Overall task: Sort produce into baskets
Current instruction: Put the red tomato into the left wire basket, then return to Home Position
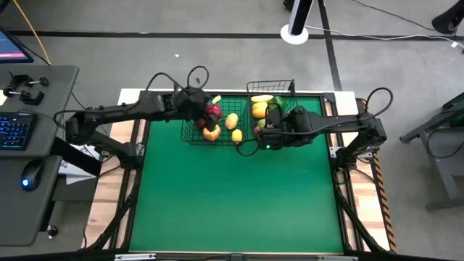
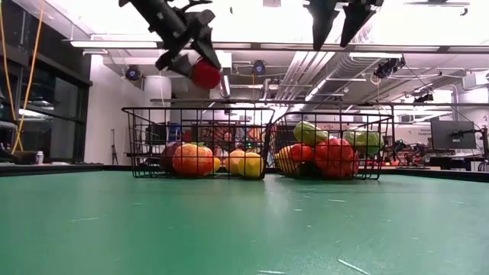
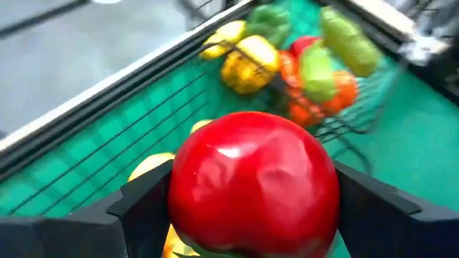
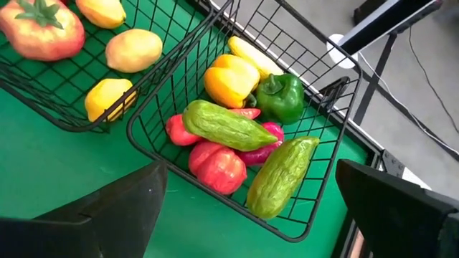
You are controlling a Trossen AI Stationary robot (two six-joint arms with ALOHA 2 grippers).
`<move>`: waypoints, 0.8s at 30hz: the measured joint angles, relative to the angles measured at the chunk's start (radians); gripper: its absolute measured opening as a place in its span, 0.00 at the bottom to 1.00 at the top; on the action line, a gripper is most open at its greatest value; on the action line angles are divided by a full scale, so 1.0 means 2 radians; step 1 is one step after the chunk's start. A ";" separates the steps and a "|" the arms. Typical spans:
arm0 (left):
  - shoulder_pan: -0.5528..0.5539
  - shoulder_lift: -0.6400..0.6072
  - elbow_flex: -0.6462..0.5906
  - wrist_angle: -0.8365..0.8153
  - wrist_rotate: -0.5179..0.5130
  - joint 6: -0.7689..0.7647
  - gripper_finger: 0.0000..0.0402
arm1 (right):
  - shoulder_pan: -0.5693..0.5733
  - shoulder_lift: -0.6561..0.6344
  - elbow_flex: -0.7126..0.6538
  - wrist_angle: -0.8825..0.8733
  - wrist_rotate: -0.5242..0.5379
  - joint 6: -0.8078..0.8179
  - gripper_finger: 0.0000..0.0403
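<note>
Two black wire baskets stand side by side at the table's far edge. The left basket (image 1: 190,138) holds lemons, a tomato and other pieces. The right basket (image 4: 133,123) holds green cucumbers (image 4: 228,126), a green pepper (image 4: 280,98), a yellow pepper and red pieces. My left gripper (image 1: 212,112) hangs above the left basket, shut on a red apple (image 3: 254,183). My right gripper (image 1: 262,135) hovers open over the near side of the right basket, with nothing between its fingers (image 4: 122,208). My left gripper pinches the red apple by its two opposite sides (image 3: 179,193) between its two fingers. The fingers slant down from the table's left. The apple hangs clear in the air above the left basket (image 2: 205,74).
The green mat (image 1: 239,196) in front of the baskets is bare. A desk with a keyboard and mouse (image 1: 29,174) stands off the table's left side. A white pole base (image 1: 293,32) stands on the floor beyond the far edge.
</note>
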 joint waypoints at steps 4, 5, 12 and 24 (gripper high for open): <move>-0.016 -0.001 0.000 0.028 0.009 0.008 0.77 | 0.000 -0.007 0.000 0.000 0.000 0.000 0.99; -0.017 -0.001 0.000 0.036 0.012 0.006 0.77 | 0.000 -0.009 0.000 0.000 0.000 0.000 0.99; -0.010 0.002 0.000 0.055 0.040 0.005 0.92 | 0.000 -0.043 0.000 0.000 0.002 0.003 0.99; -0.121 -0.028 -0.046 0.185 0.021 0.044 0.98 | 0.021 -0.115 0.000 0.000 0.017 -0.040 0.99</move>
